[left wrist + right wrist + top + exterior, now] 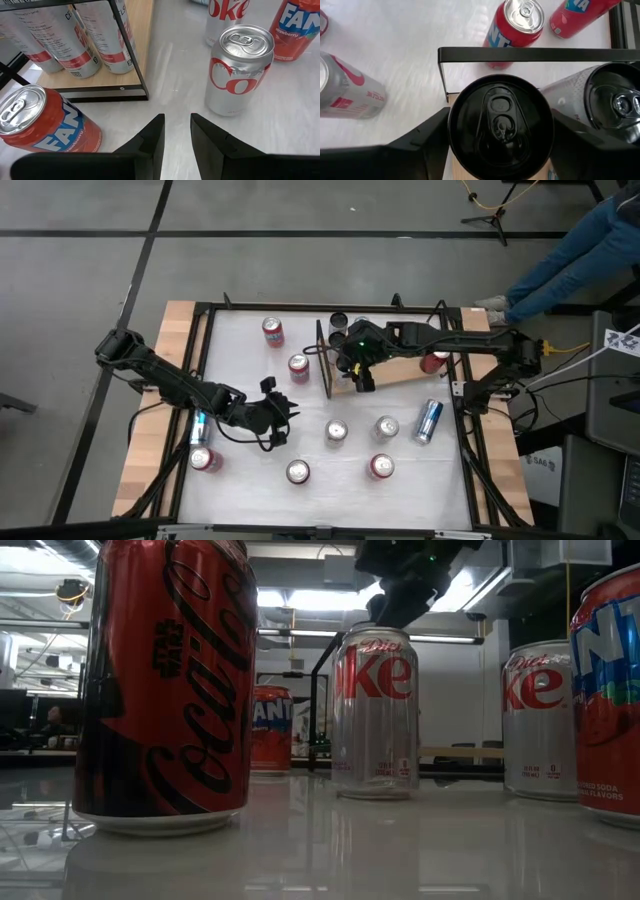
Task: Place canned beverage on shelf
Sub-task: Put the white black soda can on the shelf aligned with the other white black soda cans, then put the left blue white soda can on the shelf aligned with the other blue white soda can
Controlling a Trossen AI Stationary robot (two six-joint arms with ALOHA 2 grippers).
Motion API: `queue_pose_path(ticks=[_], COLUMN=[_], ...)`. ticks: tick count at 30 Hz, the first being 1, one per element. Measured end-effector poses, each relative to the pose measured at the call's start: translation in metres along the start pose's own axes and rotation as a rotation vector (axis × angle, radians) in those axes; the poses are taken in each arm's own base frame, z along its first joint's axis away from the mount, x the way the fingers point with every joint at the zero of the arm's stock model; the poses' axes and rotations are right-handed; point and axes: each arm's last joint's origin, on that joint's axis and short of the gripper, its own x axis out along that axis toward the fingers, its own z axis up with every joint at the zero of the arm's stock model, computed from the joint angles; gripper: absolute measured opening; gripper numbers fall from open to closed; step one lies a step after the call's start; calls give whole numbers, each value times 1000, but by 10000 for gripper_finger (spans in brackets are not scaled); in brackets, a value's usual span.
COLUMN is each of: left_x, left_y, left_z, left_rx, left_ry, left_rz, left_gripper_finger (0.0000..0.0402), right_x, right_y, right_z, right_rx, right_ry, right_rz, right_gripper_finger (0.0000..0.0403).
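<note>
The shelf [400, 372] is a light-brown board with a black upright frame [324, 360] at its left end. My right gripper [357, 370] is over that end, shut on a black-topped can [500, 125] just inside the frame [520, 54]. A second black-topped, silver-sided can [612, 105] stands beside it. My left gripper [283, 412] hovers over the table's middle left. Its fingers [177, 127] show a narrow gap with nothing between them, and point between a Fanta can [40, 125] and a silver Coke can [240, 70]. My right gripper pinches the black-topped can by its two opposite side walls [454, 131], just below the rim, one finger [425, 137] on each side. The fingers slant down from above. The can is upright over the board; the can hides whether its base rests there.
Several cans stand loose on the white table: Fanta cans [273, 331] [298, 366] left of the frame, silver ones [336, 432] [386, 427], red ones [381, 467] [204, 459]. A blue can [428, 421] lies on its side. A person's legs [570, 260] are beyond the far right corner.
</note>
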Motion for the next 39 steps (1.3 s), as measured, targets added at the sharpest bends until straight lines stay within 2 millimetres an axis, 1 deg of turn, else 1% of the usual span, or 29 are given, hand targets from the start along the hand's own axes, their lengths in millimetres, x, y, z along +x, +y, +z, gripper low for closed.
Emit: queue_pose_path(ticks=[8, 10, 15, 20, 30, 34, 39], left_x=[0, 0, 0, 0, 0, 0, 0], left_y=[0, 0, 0, 0, 0, 0, 0], left_z=[0, 0, 0, 0, 0, 0, 0], left_rx=[0, 0, 0, 0, 3, 3, 3], left_ry=[0, 0, 0, 0, 1, 1, 1], left_rz=[0, 0, 0, 0, 0, 0, 0], left_gripper_finger=[85, 85, 85, 85, 85, 85, 85], right_x=[1, 2, -4, -12, -27, -39, -57], right_y=[0, 0, -2, -4, -5, -6, -7], right_z=[-2, -3, 4, 10, 14, 18, 24], right_rx=[-4, -3, -6, -6, -5, -4, 11], right_ry=[20, 39, 25, 17, 60, 77, 92], right_rz=[-17, -17, -68, -74, -61, -54, -46], right_gripper_finger=[305, 311, 316, 316, 317, 317, 317])
